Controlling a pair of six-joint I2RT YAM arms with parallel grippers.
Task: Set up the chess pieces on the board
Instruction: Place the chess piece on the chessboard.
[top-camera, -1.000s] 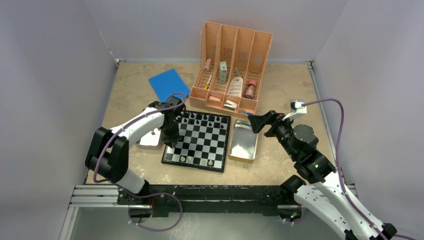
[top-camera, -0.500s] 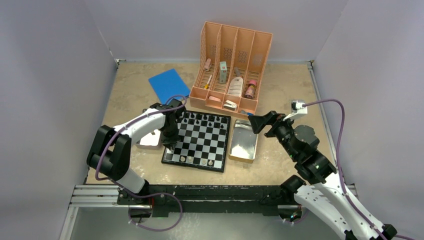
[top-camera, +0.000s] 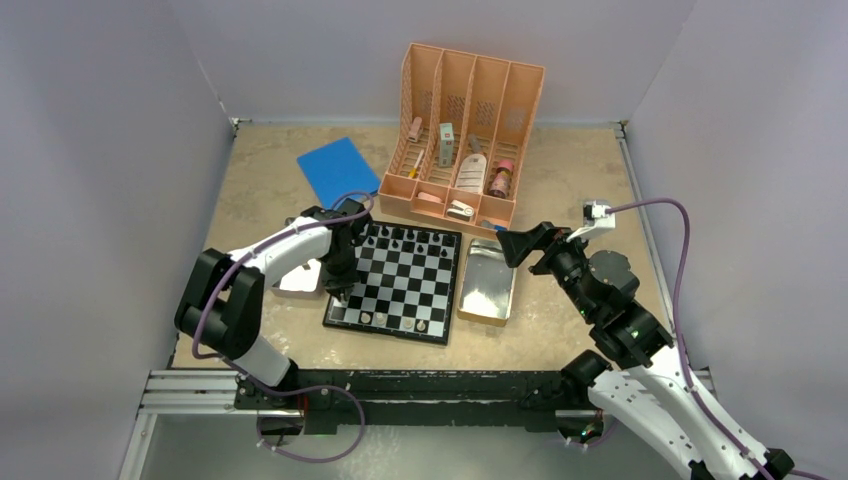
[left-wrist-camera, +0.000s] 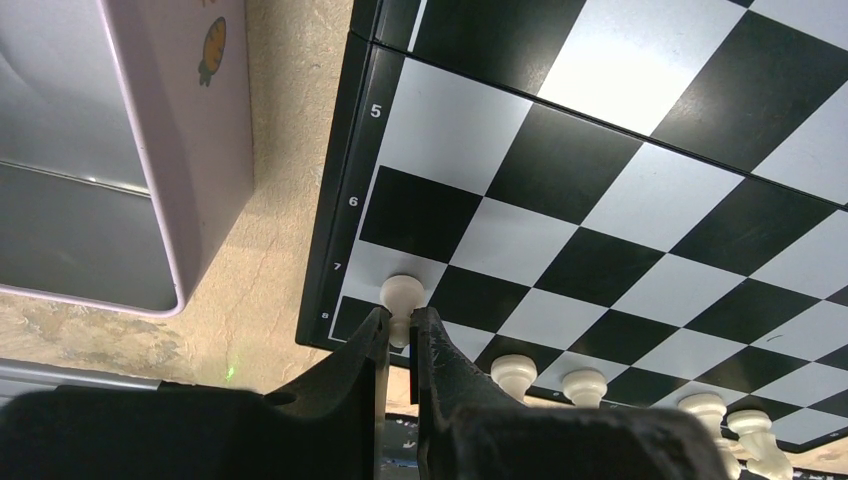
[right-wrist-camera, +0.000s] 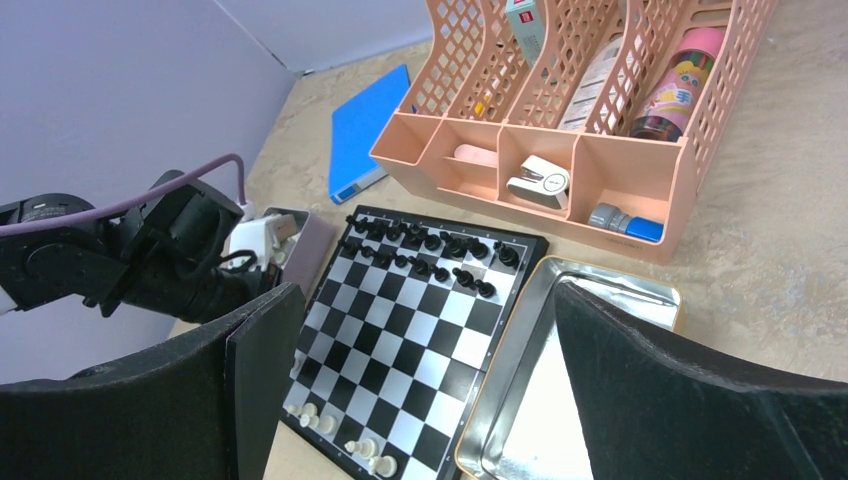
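At eight o'clock on the board, pinching a pale pawn in the left gripper.
Gripped at the stem, likely to land upright; at three o'clock, right gripper splayed wide, out of the way.

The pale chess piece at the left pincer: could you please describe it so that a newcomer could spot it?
Find the chessboard, then its left corner nearest the robot. There a round-headed pale piece is clamped in the left pincer, unlike the other pale pieces, which stand free along the near edge.
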